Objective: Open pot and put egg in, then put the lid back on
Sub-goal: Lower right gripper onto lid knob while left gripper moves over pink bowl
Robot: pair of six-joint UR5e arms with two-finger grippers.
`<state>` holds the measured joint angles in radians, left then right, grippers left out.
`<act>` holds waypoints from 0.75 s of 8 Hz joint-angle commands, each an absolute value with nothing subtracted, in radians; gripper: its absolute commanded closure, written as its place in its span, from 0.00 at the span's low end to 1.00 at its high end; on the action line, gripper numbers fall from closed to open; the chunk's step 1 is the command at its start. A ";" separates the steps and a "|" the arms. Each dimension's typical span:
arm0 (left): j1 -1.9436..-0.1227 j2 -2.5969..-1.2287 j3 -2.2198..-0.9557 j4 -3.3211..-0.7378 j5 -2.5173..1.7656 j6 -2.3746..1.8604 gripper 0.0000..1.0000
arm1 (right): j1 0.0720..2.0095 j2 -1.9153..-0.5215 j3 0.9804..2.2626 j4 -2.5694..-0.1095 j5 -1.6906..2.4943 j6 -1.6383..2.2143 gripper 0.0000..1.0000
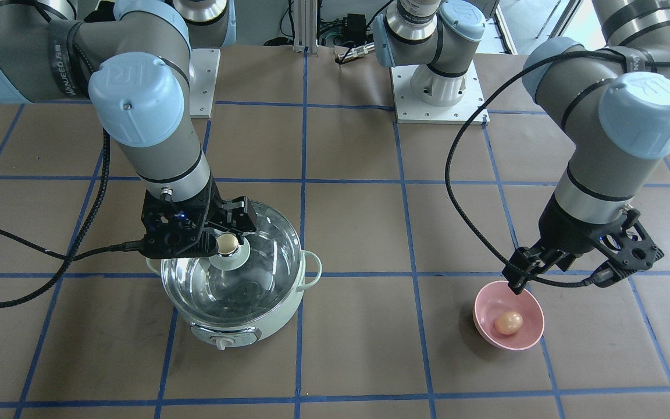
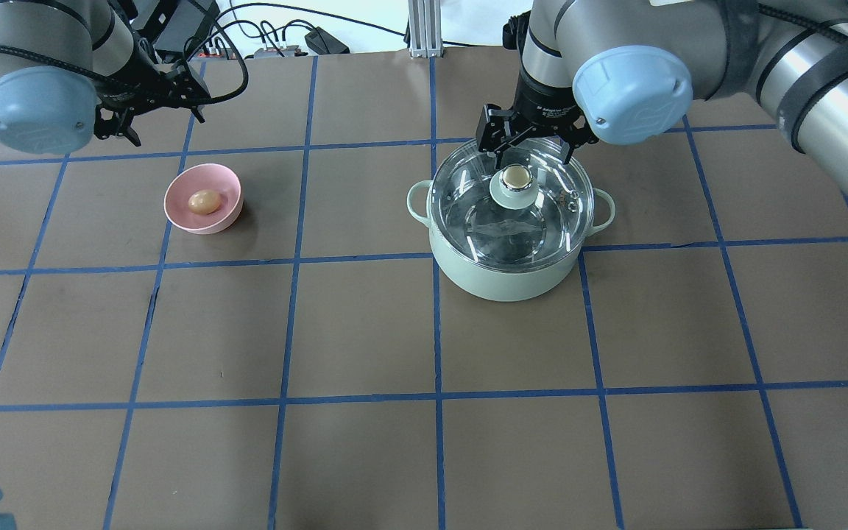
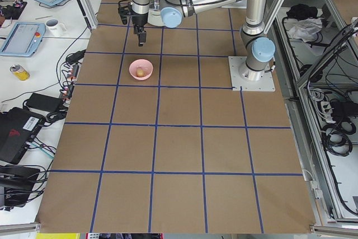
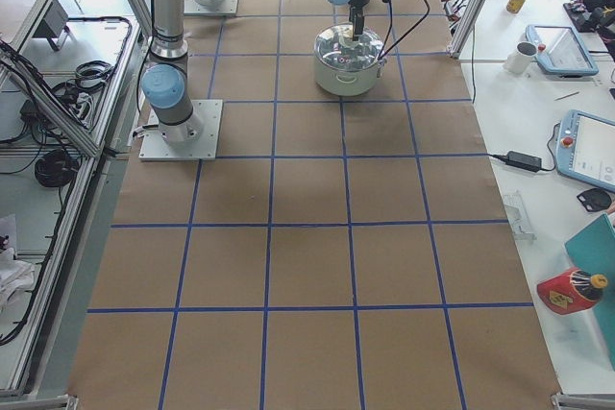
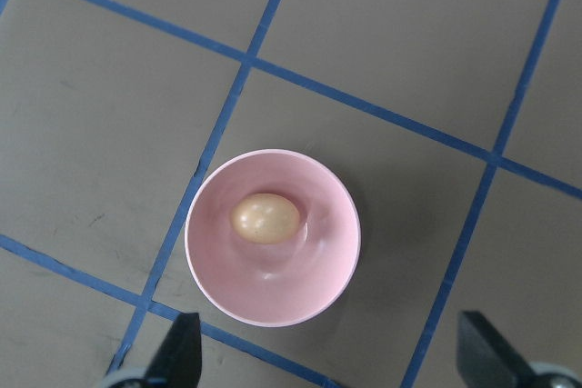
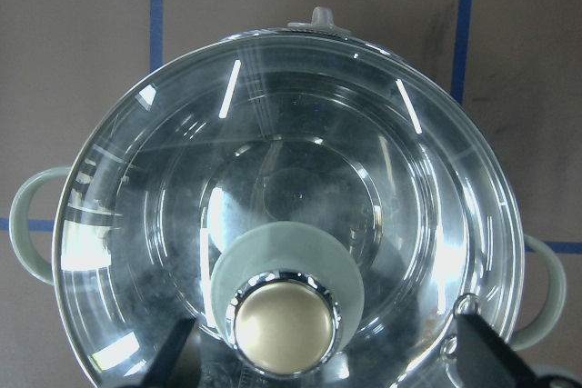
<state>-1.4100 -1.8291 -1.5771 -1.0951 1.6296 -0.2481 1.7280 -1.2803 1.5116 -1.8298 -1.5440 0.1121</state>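
While the lid (image 2: pixel 549 221) is covering the pot (image 2: pixel 505 283), right gripper (image 6: pixel 329 356) is hanging wide over the knob (image 2: pixel 517 176), left gripper (image 5: pixel 334 352) gaping over egg (image 5: pixel 265 219).

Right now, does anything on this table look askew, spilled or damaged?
Nothing stands out. The lid sits squarely on the pot, the egg lies whole in the pink bowl, and nothing is spilled. The left gripper and the right gripper are both open.

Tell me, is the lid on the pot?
On. The glass lid sits flat across the pot, with the right pincer open beside its knob.
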 commanded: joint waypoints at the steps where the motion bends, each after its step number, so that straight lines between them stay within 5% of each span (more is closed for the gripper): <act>1: -1.387 -1.908 -1.582 -1.083 1.621 -0.506 0.00 | 1.730 -1.235 1.513 -1.825 -1.543 0.121 0.00; 6: -1.347 -1.992 -1.606 -1.071 1.624 -0.582 0.00 | 1.735 -1.218 1.513 -1.833 -1.526 0.123 0.01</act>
